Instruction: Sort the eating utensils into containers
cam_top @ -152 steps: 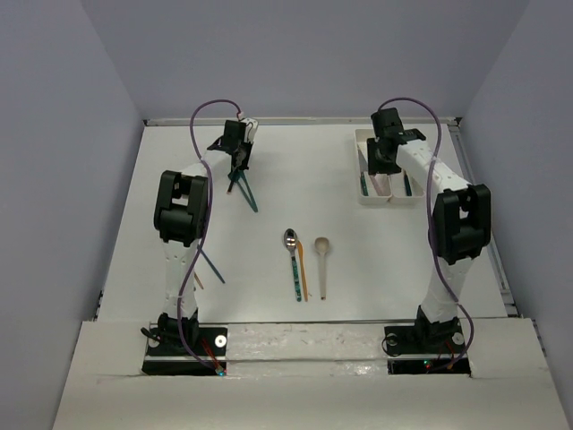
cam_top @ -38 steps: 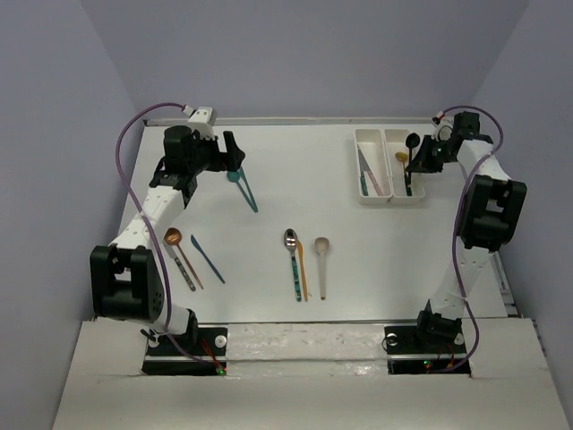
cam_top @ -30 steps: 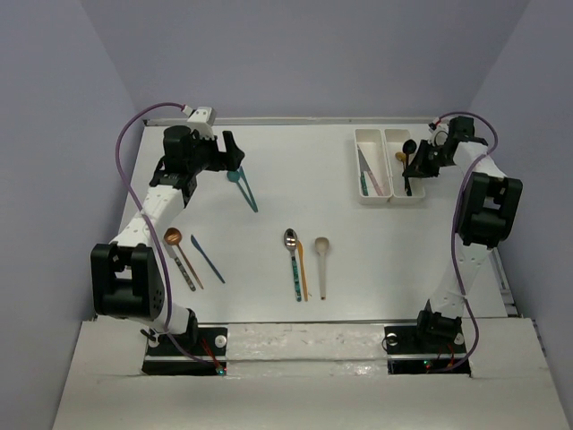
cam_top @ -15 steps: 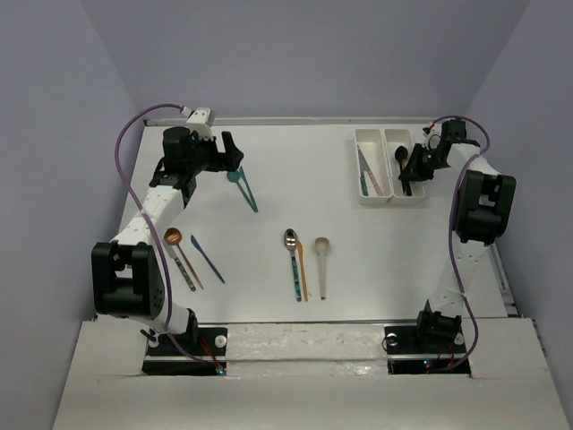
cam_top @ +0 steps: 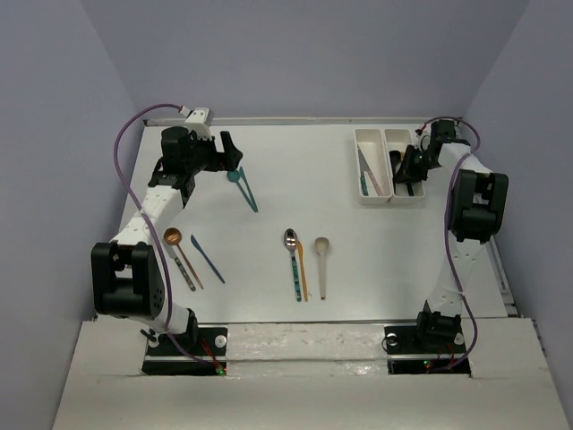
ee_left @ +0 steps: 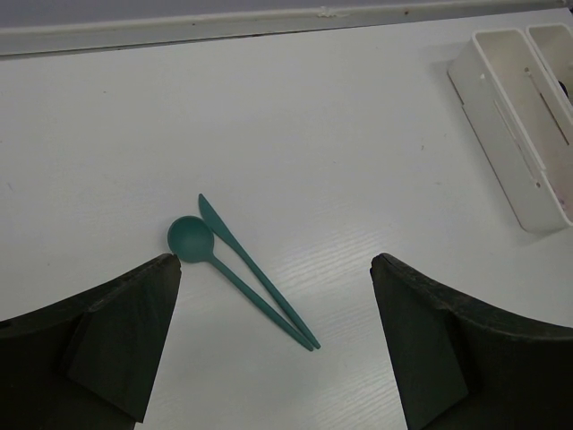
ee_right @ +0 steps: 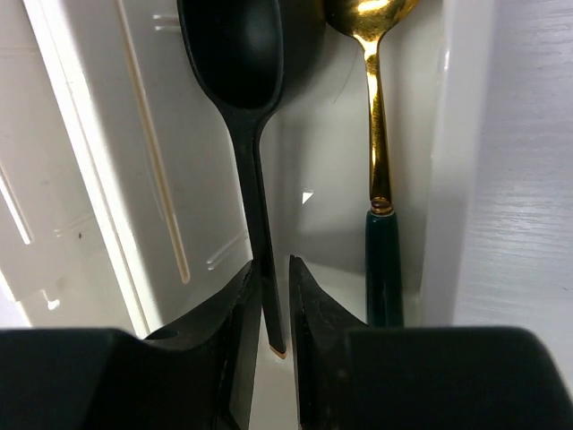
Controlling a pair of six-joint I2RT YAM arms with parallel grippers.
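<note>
Right wrist: black spoon (ee_right: pixel 235 54), seemingly within tray (ee_right: pixel 452 179)

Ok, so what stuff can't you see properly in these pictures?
- Right wrist view: the black spoon has its handle between the right gripper fingers, but whether they touch it is unclear.
- Right wrist view: the gold spoon has its bowl cut off by the top edge.
- Top view: the right gripper covers part of the right tray, hiding what lies inside.
- Left wrist view: the trays are cut off at the right edge.
</note>
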